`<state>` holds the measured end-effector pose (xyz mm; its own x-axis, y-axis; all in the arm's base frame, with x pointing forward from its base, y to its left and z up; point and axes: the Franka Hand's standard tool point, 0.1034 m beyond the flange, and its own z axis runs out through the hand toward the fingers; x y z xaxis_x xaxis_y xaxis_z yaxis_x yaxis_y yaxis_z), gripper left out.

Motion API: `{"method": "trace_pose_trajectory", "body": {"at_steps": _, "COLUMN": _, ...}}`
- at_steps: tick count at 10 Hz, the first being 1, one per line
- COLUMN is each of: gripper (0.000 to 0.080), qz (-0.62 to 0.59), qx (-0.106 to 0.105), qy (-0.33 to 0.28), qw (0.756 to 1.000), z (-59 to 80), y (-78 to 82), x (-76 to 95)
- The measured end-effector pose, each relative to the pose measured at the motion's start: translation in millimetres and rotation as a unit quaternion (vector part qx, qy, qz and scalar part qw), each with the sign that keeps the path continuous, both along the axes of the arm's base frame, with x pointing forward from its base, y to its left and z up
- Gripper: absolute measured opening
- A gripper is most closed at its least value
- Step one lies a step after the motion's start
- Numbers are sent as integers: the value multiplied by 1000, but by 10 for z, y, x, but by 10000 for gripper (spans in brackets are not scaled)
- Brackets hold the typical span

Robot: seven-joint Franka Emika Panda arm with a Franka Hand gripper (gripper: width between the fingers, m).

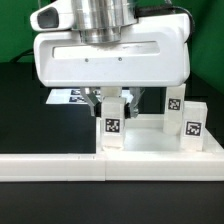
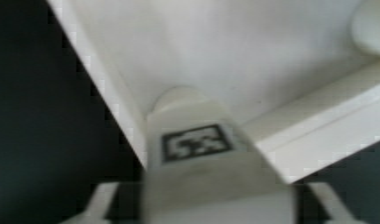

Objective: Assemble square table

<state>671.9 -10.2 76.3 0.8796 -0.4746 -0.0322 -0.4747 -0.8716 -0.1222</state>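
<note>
Jaws: closed on a leg (image 1: 112,128) — one finger (image 1: 98,103) pressed to each flank of it, seen in both views.
Gripper: (image 1: 110,104) hanging straight down from the wide white wrist housing, fingertips near the top of the held leg.
Held leg: short, chunky, white, upright, black-white tag facing the exterior camera; in the wrist view (image 2: 201,150) the tag sits on the face turned to the lens, with the fingers (image 2: 109,205) at either side.
Table top: (image 1: 150,132) white, standing behind the fence with a raised edge showing; held leg at its corner on the exterior view's left — whether seated in a socket or only resting there, cannot tell.
Other legs: one tagged leg (image 1: 193,126) upright at the corner on the exterior view's right, another (image 1: 174,101) just behind it, higher in the picture.
Fence: (image 1: 60,166) long white bar across the foreground, its top edge just below the held leg's foot.
Marker board: (image 1: 68,97) flat tagged sheet behind the gripper, partly hidden by the housing.
Open room: dark bare table (image 1: 25,110) on the exterior view's left of the held leg; tight on the other side, between leg and neighbouring legs.
Wrist view edges: angled white rims (image 2: 320,115) close around the leg, blurred.
</note>
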Motion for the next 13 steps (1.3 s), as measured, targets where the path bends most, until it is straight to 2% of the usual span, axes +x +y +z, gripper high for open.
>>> {"method": "trace_pose_trajectory", "body": {"at_steps": 1, "gripper": 293, "qz": -20, "qx": 0, "qy": 3, "qw": 1000, "z": -2, "y": -19, "x": -4}}
{"method": "trace_pose_trajectory", "body": {"at_steps": 3, "gripper": 293, "qz": -118, "qx": 3, "qy": 15, "qw": 993, "z": -1, "y": -25, "x": -5}}
{"method": "trace_pose_trajectory", "body": {"at_steps": 4, "gripper": 293, "qz": -214, "qx": 6, "qy": 25, "qw": 977, "z": 9, "y": -33, "x": -3}}
{"method": "trace_pose_trajectory", "body": {"at_steps": 6, "gripper": 293, "qz": -393, "qx": 44, "qy": 60, "qw": 916, "z": -10, "y": -5, "x": -25}}
{"method": "trace_pose_trajectory", "body": {"at_steps": 8, "gripper": 293, "qz": -525, "qx": 73, "qy": 84, "qw": 844, "z": -9, "y": 32, "x": -6}}
{"method": "trace_pose_trajectory", "body": {"at_steps": 9, "gripper": 293, "qz": -545, "qx": 73, "qy": 87, "qw": 831, "z": -7, "y": 33, "x": -4}}
{"method": "trace_pose_trajectory", "body": {"at_steps": 10, "gripper": 293, "qz": -547, "qx": 72, "qy": 88, "qw": 829, "z": -12, "y": 33, "x": -6}}
{"method": "trace_pose_trajectory", "body": {"at_steps": 11, "gripper": 370, "qz": -540, "qx": 72, "qy": 86, "qw": 834, "z": -12, "y": 33, "x": -6}}
{"method": "trace_pose_trajectory", "body": {"at_steps": 12, "gripper": 525, "qz": -519, "qx": 68, "qy": 82, "qw": 848, "z": -18, "y": 25, "x": -10}}
{"method": "trace_pose_trajectory", "body": {"at_steps": 13, "gripper": 525, "qz": -422, "qx": 48, "qy": 63, "qw": 903, "z": -43, "y": -7, "x": -17}}
